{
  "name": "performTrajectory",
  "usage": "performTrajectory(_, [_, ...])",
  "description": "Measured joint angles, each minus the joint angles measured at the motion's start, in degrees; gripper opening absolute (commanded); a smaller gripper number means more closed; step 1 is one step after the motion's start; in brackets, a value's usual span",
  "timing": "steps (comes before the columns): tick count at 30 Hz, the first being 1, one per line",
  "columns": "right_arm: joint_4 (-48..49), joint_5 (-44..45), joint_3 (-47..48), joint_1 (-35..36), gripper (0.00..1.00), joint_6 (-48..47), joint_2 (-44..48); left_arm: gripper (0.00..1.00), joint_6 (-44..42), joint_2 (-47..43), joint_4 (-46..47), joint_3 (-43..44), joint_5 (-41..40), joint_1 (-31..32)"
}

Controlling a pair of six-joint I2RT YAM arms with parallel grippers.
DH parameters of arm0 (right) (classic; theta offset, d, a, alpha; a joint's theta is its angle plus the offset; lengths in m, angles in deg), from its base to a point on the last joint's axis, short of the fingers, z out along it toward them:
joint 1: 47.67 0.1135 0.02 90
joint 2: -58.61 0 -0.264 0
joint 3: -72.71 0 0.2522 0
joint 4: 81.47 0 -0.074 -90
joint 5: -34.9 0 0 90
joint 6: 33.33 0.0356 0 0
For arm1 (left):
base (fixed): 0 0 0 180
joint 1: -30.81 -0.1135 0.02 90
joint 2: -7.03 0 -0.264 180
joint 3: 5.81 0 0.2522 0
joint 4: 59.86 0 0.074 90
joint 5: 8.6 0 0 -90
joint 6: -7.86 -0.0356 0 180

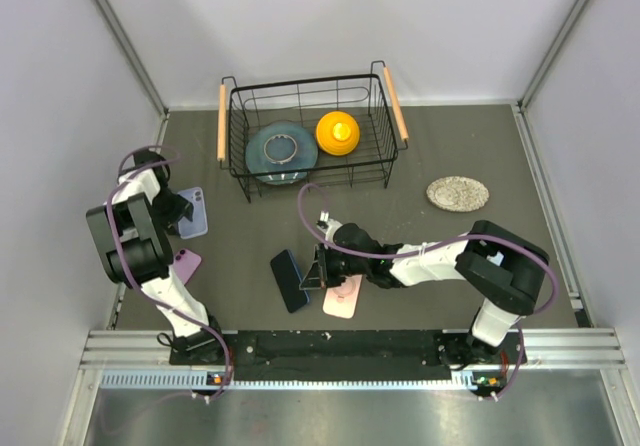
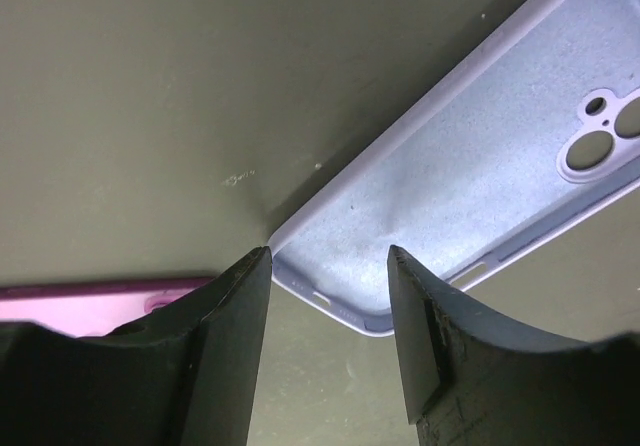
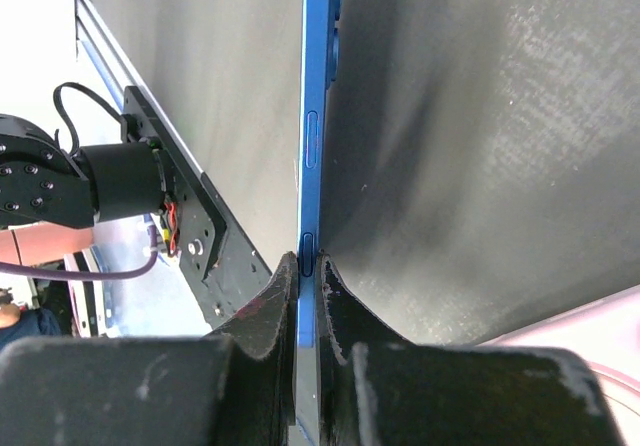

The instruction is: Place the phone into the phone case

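Basket beyond pinched phone

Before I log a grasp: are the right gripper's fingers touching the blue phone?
Touching. The right wrist view shows the right gripper with both fingers pressed against the faces of the blue phone, its thin edge clamped between them with no gap.

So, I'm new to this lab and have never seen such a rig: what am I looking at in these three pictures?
Two robot arms are bolted at a table's near edge. One picture looks down from overhead; the other two come from cameras on each wrist. The right gripper is shut on a blue phone, pinching its thin edge. The left gripper is open over a lilac phone case. Also on the table: two pink cases, a wire basket and a speckled coaster.
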Motion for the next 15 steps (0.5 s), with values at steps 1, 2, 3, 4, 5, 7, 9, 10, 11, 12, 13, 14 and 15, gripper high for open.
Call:
performTrajectory(1, [-0.07,0.00,0.00,0.00,0.00,-0.15,0.00,0.55,-0.31,0.66,0.20,0.26,0.74,-0.24])
performTrajectory(2, [-0.07,0.00,0.00,0.00,0.00,-0.22,0.00,0.55,-0.74,1.38,0.24,0.50,1.22,-0.33])
performTrajectory(3, [-0.09,0.00,0.00,0.00,0.00,-0.26,0.00,0.55,-1.25,1.77,0.17,0.68,1.36,-0.33])
performTrajectory(4, [-0.11,0.02,0.00,0.00,0.00,-0.28,0.00,0.54,-1.62,1.92,0.00,0.96,1.64,-0.33])
performTrajectory(5, [-0.11,0.00,0.00,0.00,0.00,-0.33,0.02,0.54,-1.75,1.92,-0.02,1.01,1.79,-0.33])
performTrajectory(7, [-0.15,0.02,0.00,0.00,0.00,-0.39,0.07,0.51,-2.16,1.97,-0.07,1.05,1.88,-0.33])
performTrajectory(9, [-0.17,0.02,0.00,0.00,0.00,-0.59,0.17,0.47,-2.45,2.10,-0.28,1.18,1.92,-0.33])
performTrajectory(10, [-0.22,0.02,0.00,0.00,0.00,-0.66,0.22,0.45,-2.67,2.27,-0.48,1.40,1.90,-0.33])
performTrajectory(11, [-0.24,0.04,0.00,0.00,0.00,-0.70,0.31,0.42,-2.80,2.40,-0.68,1.53,1.90,-0.37])
performTrajectory(12, [-0.24,0.07,0.00,0.00,0.00,-0.74,0.37,0.40,-2.93,2.47,-0.87,1.62,1.95,-0.44])
performTrajectory(13, [-0.24,0.07,0.00,0.00,0.00,-0.79,0.39,0.37,-3.04,2.47,-0.96,1.62,1.99,-0.50])
performTrajectory(14, [-0.26,0.07,0.00,0.00,0.00,-0.79,0.42,0.35,-3.10,2.47,-0.98,1.62,2.10,-0.55])
performTrajectory(15, [-0.26,0.07,0.00,0.00,0.00,-0.79,0.42,0.33,-3.23,2.47,-0.96,1.62,2.19,-0.55])
